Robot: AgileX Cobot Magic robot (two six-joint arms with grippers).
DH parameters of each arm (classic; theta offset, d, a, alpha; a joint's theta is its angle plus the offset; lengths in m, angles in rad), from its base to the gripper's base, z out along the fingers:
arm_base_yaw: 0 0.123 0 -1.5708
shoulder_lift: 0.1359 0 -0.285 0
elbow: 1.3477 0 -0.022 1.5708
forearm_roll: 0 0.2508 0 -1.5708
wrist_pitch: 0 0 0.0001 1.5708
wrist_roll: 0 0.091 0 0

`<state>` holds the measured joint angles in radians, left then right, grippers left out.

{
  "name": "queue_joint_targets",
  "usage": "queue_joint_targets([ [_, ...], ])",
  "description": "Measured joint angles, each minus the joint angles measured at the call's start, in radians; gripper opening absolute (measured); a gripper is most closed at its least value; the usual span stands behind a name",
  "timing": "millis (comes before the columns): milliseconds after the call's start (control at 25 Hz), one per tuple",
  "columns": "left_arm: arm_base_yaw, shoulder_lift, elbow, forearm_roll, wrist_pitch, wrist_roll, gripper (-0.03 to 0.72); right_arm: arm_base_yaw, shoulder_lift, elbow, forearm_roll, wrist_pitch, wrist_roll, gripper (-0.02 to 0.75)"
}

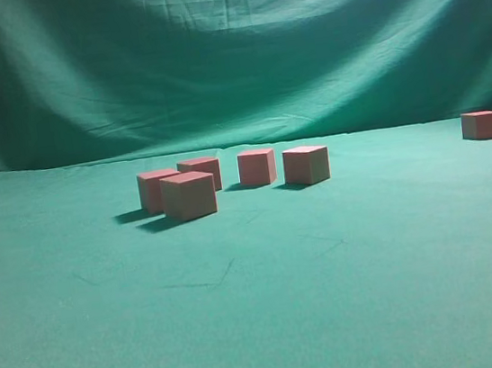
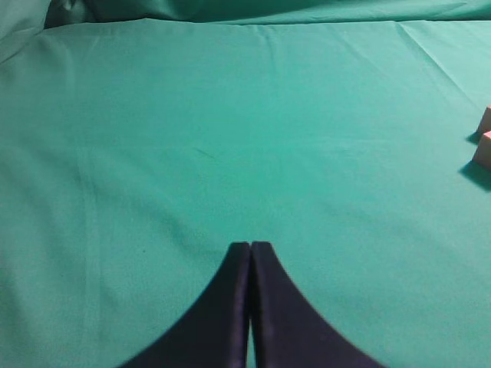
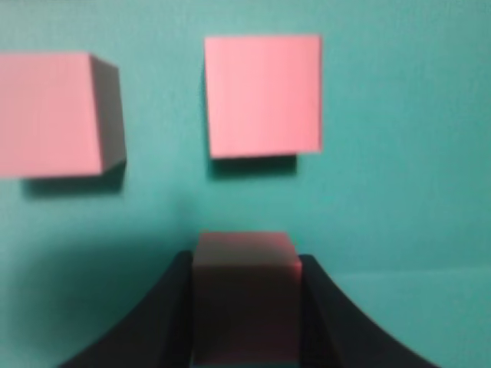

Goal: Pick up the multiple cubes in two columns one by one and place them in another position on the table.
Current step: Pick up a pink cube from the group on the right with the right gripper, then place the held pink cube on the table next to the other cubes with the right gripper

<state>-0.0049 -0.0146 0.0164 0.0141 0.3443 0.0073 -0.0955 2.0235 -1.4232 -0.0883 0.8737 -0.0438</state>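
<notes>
**Operator:** Right gripper [image 3: 244, 307] is what I'm working with, and its two dark fingers [image 3: 165, 322] are sitting against the sides of a cube [image 3: 244, 295] on the green table [image 3: 399, 192]. I'm reading that as a grip on the cube, though the wrist picture is blurring.

**Observer:** Where are the others lying?

**Operator:** Two more cubes [image 3: 262, 96] are lying just ahead of the held one, apart from it. In the exterior view, five cubes [image 1: 189, 195] are standing mid-table, and a few more at the right edge [image 1: 480, 124].

**Observer:** And the left gripper [image 2: 251, 253]?

**Operator:** It's pressed closed, holding nothing, hovering over bare cloth.

**Observer:** Advice for the lift?

**Operator:** I'm thinking straight up first, keeping the faces square between the fingers, so I'm not nudging the neighbours ahead.
</notes>
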Motion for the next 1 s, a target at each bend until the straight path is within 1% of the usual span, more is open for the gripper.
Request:
queue_joint_targets([
  [160, 0.0, 0.0, 0.0, 0.0, 0.0, 0.0, 0.0, 0.0, -0.06, 0.0, 0.053, 0.072, -0.001, 0.269],
  [280, 0.0, 0.0, 0.0, 0.0, 0.0, 0.0, 0.0, 0.004, -0.142, 0.0, 0.137, 0.126, -0.048, 0.269],
  [400, 0.0, 0.0, 0.0, 0.0, 0.0, 0.0, 0.0, 0.047, -0.235, 0.0, 0.205, 0.171, -0.1, 0.269],
  [480, 0.0, 0.0, 0.0, 0.002, 0.0, 0.0, 0.0, 0.105, -0.284, 0.0, 0.224, 0.193, -0.122, 0.269],
  [600, 0.0, 0.0, 0.0, 0.002, 0.0, 0.0, 0.0, 0.236, -0.33, 0.0, 0.235, 0.21, -0.145, 0.269],
  [800, 0.0, 0.0, 0.0, 0.002, 0.0, 0.0, 0.0, 0.439, -0.334, 0.0, 0.241, 0.228, -0.16, 0.269],
  [1000, 0.0, 0.0, 0.0, 0.002, 0.0, 0.0, 0.0, 0.618, -0.332, 0.0, 0.241, 0.212, -0.247, 0.269],
])
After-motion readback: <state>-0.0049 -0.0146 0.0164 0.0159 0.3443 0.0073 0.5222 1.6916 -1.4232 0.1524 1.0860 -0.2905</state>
